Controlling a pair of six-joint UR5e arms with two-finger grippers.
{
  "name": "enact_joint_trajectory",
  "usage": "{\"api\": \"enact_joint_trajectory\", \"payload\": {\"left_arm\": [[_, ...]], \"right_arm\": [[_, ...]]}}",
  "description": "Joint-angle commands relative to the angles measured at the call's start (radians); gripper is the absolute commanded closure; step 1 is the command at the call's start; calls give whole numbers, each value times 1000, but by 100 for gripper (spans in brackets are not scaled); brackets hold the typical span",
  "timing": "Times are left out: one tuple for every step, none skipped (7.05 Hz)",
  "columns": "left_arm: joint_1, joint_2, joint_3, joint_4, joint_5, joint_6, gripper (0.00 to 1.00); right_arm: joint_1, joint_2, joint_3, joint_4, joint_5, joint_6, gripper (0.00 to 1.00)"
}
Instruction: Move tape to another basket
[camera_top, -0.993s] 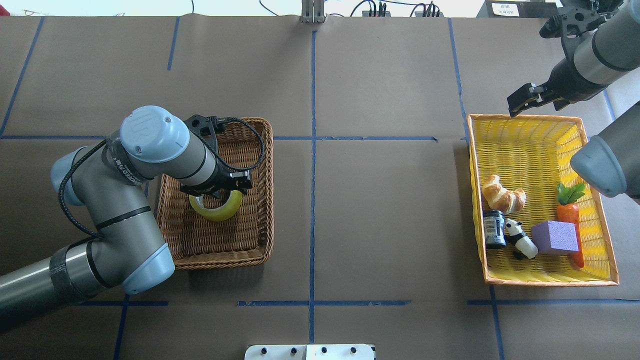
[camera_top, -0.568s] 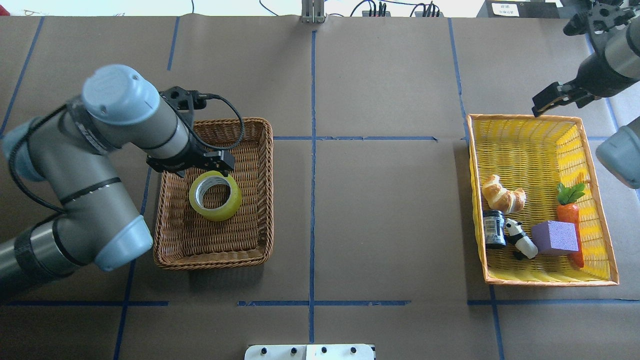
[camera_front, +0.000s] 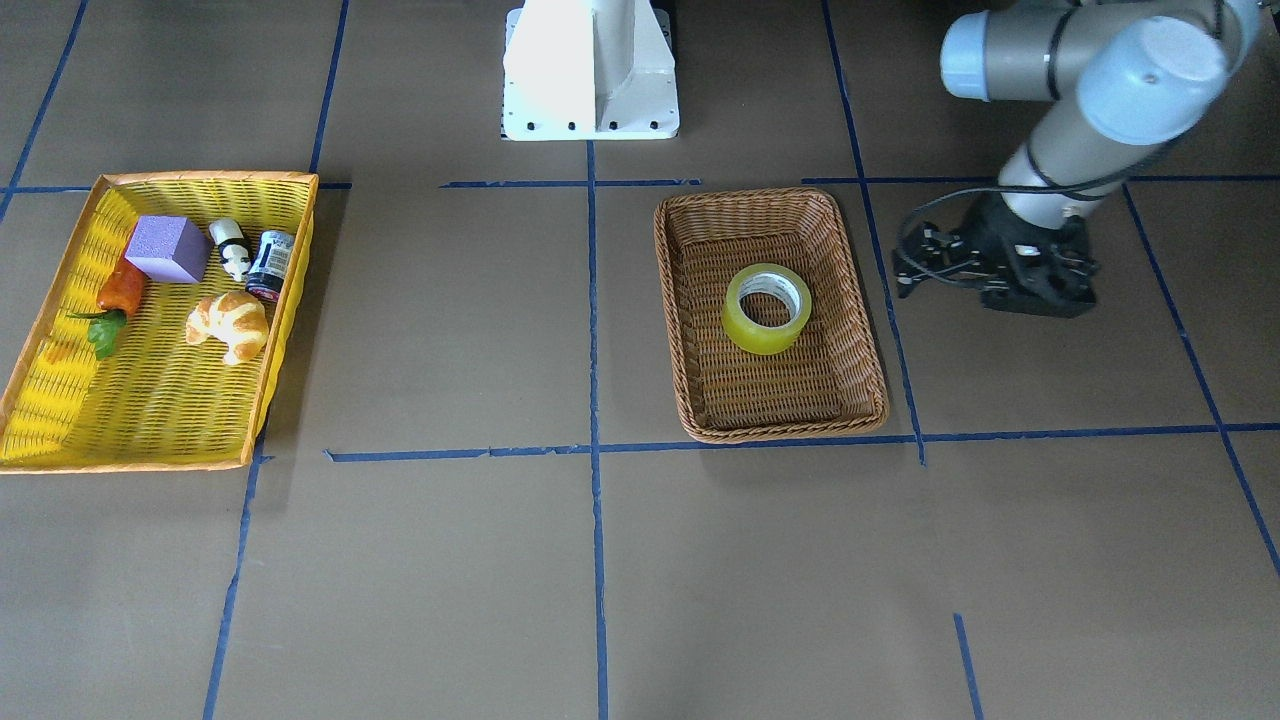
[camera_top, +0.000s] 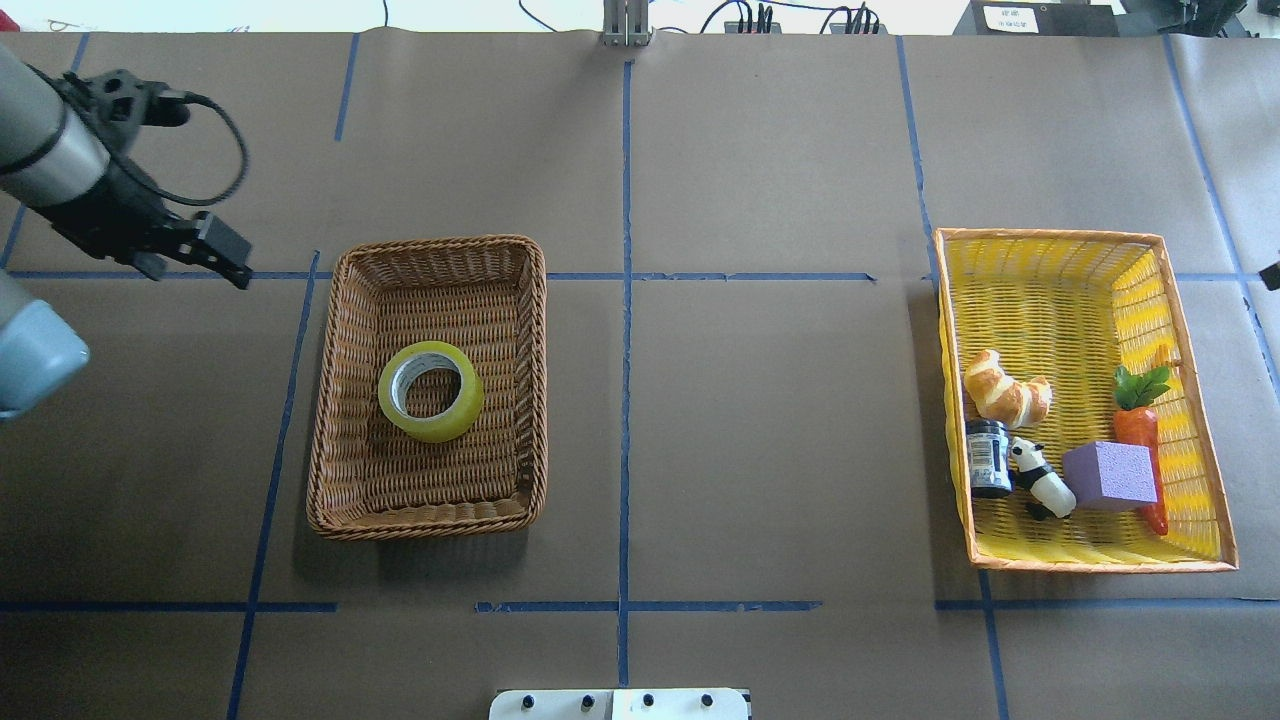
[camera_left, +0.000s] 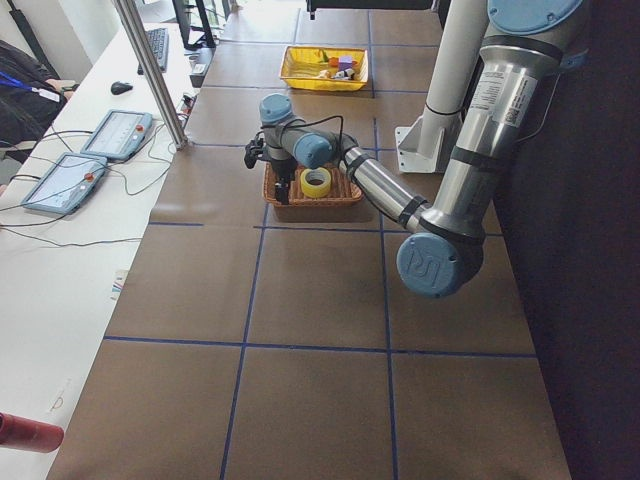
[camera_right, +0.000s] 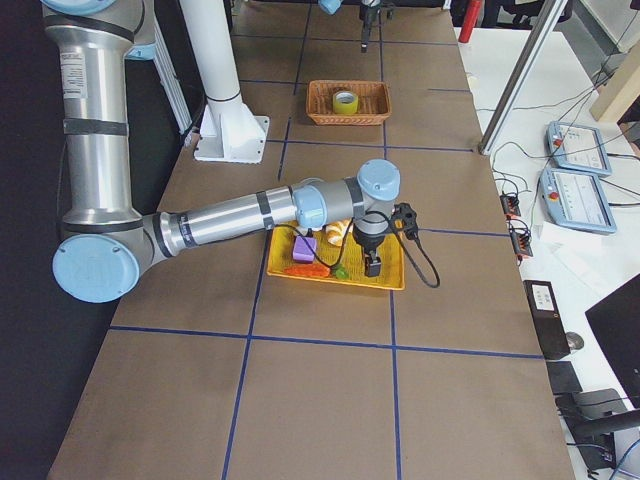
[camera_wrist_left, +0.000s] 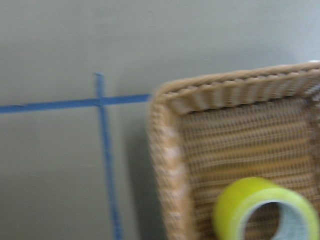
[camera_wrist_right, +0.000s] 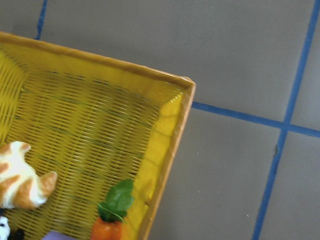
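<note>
The yellow tape lies flat in the middle of the brown wicker basket, free of any gripper. It also shows in the front view inside the basket. In the left wrist view the tape is at lower right, inside the basket's corner. My left gripper is off the basket's far left corner, empty, its jaws apart in the front view. My right gripper hangs by the yellow tray's edge. Only a sliver shows overhead, so I cannot tell its state.
The yellow tray-basket at the right holds a croissant, a dark jar, a toy panda, a purple block and a carrot. The robot's white base stands at the near edge.
My left arm has pulled back from over the tape to the far left, outside the wicker basket. The tape stays put. My right arm has swung out past the right edge.
</note>
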Motion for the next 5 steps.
{"api": "enact_joint_trajectory", "payload": {"left_arm": [[-231, 158, 56, 1, -101, 341, 0], [-300, 179, 116, 4, -107, 419, 0], [-345, 208, 189, -4, -125, 427, 0], [-363, 232, 217, -51, -132, 427, 0], [-394, 252, 230, -68, -127, 429, 0]], "right_arm": [[150, -28, -144, 2, 38, -225, 0], [190, -33, -158, 5, 41, -227, 0], [192, -31, -166, 5, 38, -227, 0], [194, -24, -177, 8, 23, -229, 0], [194, -28, -174, 8, -19, -229, 0]]}}
